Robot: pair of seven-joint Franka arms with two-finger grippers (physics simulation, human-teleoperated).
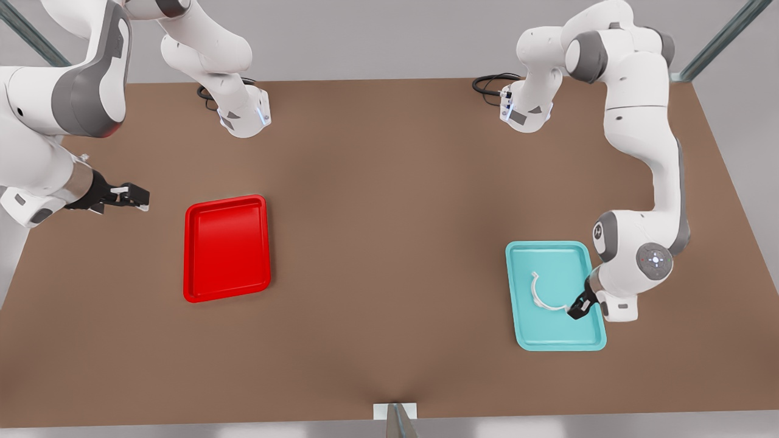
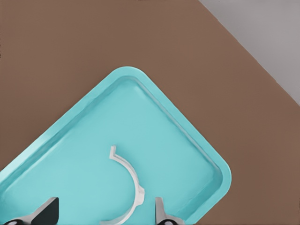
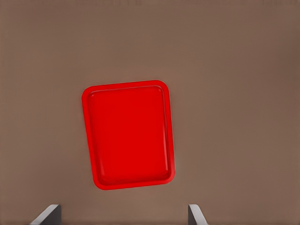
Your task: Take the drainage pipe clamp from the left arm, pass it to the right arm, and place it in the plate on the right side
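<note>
The drainage pipe clamp (image 1: 535, 298), a thin white half-ring, lies flat in a teal tray (image 1: 548, 331) on the front view's right. My left gripper (image 1: 577, 309) is low over that tray, open, its fingertips (image 2: 159, 211) straddling one end of the clamp (image 2: 136, 183) without closing on it. The red plate (image 1: 226, 246) sits on the front view's left with nothing in it. My right gripper (image 1: 137, 198) hovers open to the left of the plate (image 3: 129, 136), with nothing between its fingers, and waits there.
Both trays rest on a brown table (image 1: 389, 213). The arm bases (image 1: 243, 115) (image 1: 526, 109) stand at the far edge. A small white-and-grey fixture (image 1: 395, 417) sits at the near edge, centre.
</note>
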